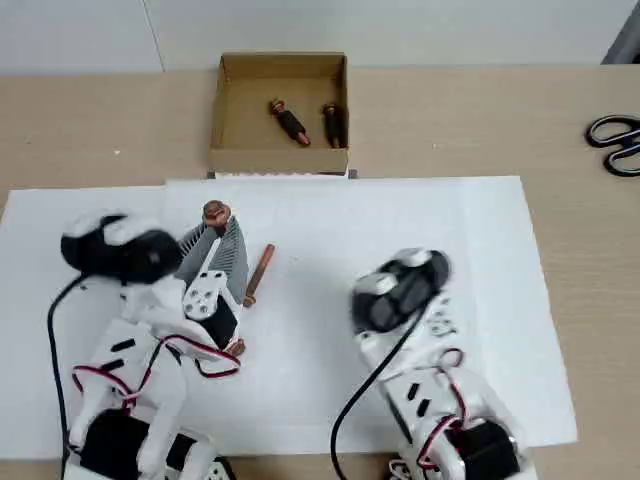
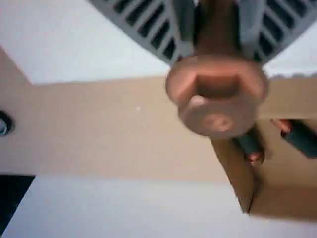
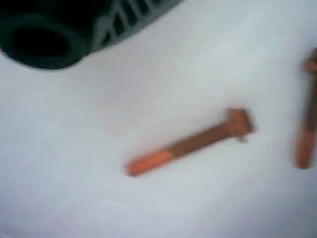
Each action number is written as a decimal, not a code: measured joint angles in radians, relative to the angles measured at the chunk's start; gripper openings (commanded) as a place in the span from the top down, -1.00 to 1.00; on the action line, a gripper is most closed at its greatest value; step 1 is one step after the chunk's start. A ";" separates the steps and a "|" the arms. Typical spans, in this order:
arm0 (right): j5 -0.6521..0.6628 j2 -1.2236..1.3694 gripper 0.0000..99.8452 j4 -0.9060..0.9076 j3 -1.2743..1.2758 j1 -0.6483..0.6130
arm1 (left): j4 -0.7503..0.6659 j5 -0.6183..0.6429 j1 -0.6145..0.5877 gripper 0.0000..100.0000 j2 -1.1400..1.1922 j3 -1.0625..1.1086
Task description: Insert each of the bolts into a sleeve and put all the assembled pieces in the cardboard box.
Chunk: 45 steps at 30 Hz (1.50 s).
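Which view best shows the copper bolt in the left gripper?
The left wrist view: the copper bolt sits close-up, shank clamped between the grey fingers. The high view shows its head small, from above. The right wrist view looks at loose bolts on white paper.

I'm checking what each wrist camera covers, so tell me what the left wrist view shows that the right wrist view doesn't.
Left wrist view: a bolt clamped between grey fingers, head toward the camera. Beyond it is the cardboard box holding two sleeved bolts, on the tan table.
Right wrist view: a black sleeve held beside a grey finger, with two loose bolts lying flat beyond it.
Both: the white paper.
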 measured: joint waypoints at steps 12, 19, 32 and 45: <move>0.037 0.000 1.00 -0.241 0.146 -0.224 | -0.029 0.049 0.074 0.99 -0.236 0.155; 0.060 0.000 1.00 -0.241 0.146 -0.230 | -0.035 0.158 0.172 0.99 -0.238 0.155; 0.060 0.000 1.00 -0.241 0.146 -0.230 | -0.061 0.212 0.204 0.99 -0.238 0.213; 0.060 0.000 1.00 -0.241 0.146 -0.276 | -0.115 0.212 0.203 0.99 -0.238 0.259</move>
